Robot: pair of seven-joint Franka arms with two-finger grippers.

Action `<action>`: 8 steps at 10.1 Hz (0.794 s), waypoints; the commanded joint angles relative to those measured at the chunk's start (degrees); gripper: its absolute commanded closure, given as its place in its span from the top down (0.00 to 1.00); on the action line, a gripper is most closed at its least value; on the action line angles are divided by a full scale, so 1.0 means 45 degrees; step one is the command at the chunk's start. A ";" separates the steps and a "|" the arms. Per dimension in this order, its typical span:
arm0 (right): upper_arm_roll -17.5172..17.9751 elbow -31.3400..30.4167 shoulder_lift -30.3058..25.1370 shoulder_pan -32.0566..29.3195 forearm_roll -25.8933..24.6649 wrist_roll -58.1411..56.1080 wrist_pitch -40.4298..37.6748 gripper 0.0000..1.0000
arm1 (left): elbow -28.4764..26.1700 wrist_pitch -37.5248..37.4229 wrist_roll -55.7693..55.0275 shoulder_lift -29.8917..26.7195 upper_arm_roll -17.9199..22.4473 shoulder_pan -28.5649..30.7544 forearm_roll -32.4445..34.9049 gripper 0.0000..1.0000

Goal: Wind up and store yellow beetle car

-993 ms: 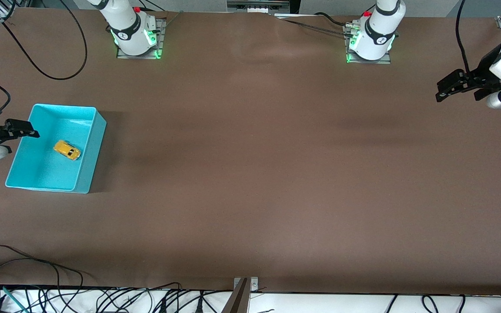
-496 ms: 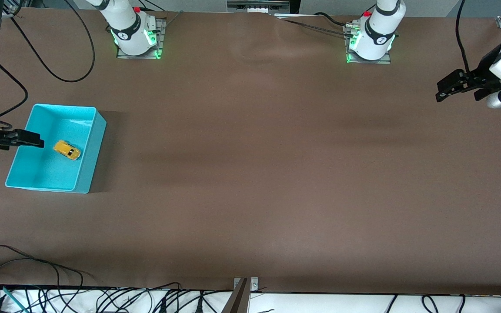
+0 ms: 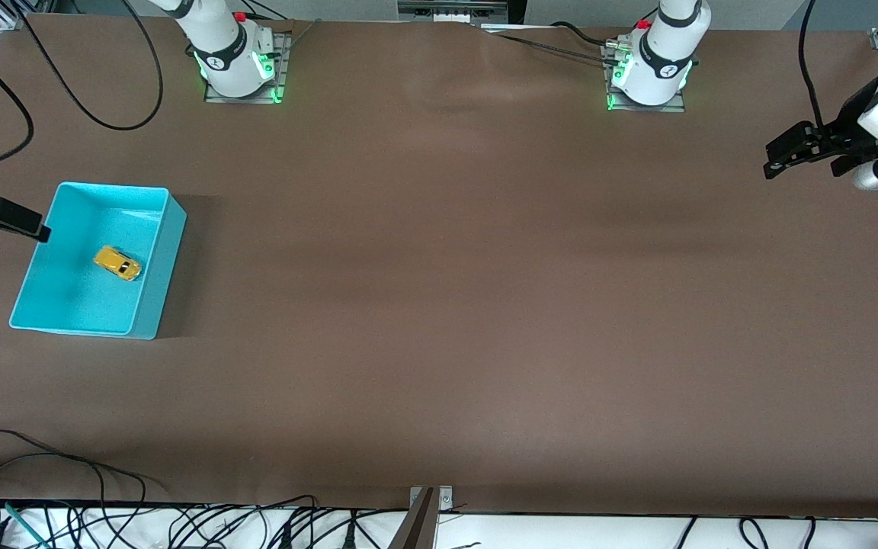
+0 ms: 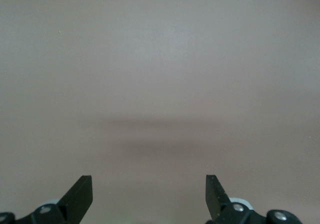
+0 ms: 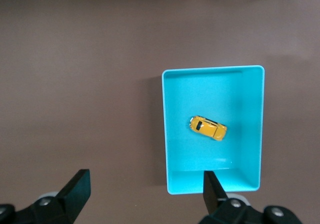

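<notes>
A broad brown table carries a turquoise bin at the right arm's end, with two white Franka arm bases lit green along the edge farthest from the front camera. Inside the bin, resting on its floor near the middle, sits the yellow beetle car, upright on its wheels and apart from every wall; the right wrist view shows the same car lying at a slant within the rectangular bin.

The right gripper hangs in the air over the bin's rim on the side toward the table's end, its fingers spread wide with nothing between them. The left gripper waits over bare table at the left arm's end, well apart from the bin; its fingers likewise stand parted and empty, with only plain tabletop beneath.

Black cables trail over the table's edge nearest the front camera, and another cable loops near the right arm's base.
</notes>
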 commanded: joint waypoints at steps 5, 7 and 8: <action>0.3367 -0.1226 -0.1927 -0.2522 -0.1825 0.1271 -0.0062 1.00 | -0.0154 0.0121 0.0096 -0.0180 0.0011 0.0010 0.0097 1.00; 0.3367 -0.1347 -0.2067 -0.2522 -0.1826 0.1290 0.0036 1.00 | -0.0154 0.0121 0.0096 -0.0180 0.0011 0.0010 0.0097 1.00; 0.3367 -0.1289 -0.1893 -0.2484 -0.1749 0.1270 0.0095 1.00 | -0.0154 0.0121 0.0096 -0.0180 0.0011 0.0010 0.0097 1.00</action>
